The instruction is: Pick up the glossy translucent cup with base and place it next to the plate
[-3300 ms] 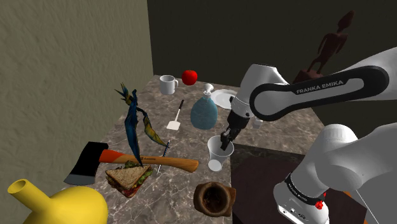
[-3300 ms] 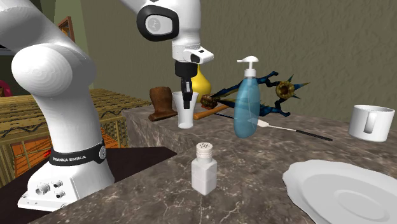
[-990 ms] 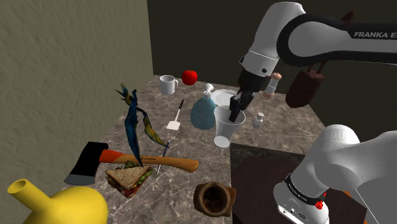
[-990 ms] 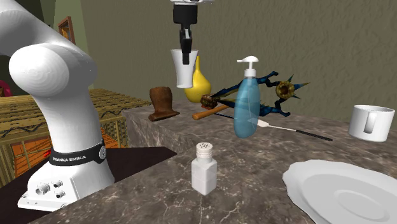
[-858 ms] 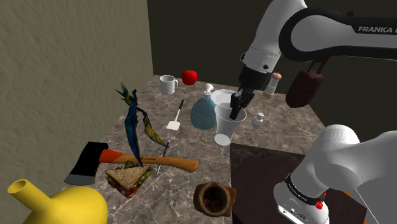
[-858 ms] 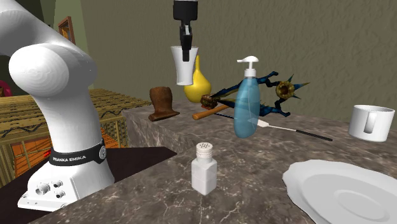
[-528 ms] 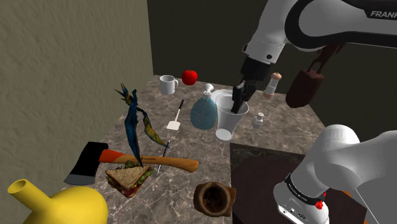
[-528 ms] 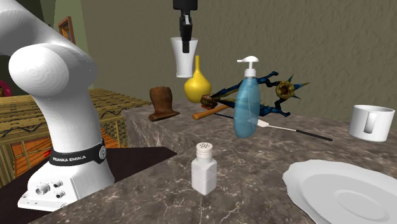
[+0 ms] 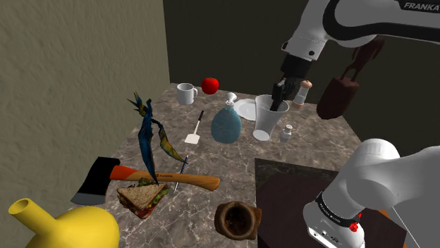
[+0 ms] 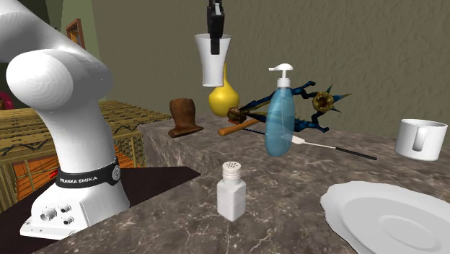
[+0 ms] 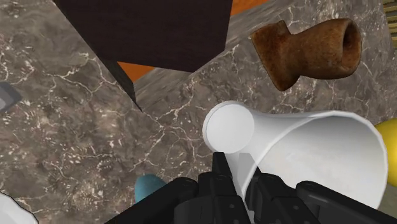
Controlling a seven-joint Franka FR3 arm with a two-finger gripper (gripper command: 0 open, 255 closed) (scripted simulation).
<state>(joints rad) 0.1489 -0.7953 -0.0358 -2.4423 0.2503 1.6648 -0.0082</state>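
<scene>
Now the white cup [image 9: 270, 116] rides higher and nearer the plate [image 9: 244, 108] than a second ago, clear of the desk [image 9: 211, 155], the jaws pinching its rim (one finger inside); setting it down beside the plate remains.

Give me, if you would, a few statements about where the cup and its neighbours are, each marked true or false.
1. The gripper holds the cup by its rim, clear above the table. True.
2. The cup rests on the plate. False: it hangs in the air, off the plate.
3. The blue pump bottle stands upright. True.
4. The sandwich lies on the plate. False: it lies by the axe, away from the plate.
</scene>
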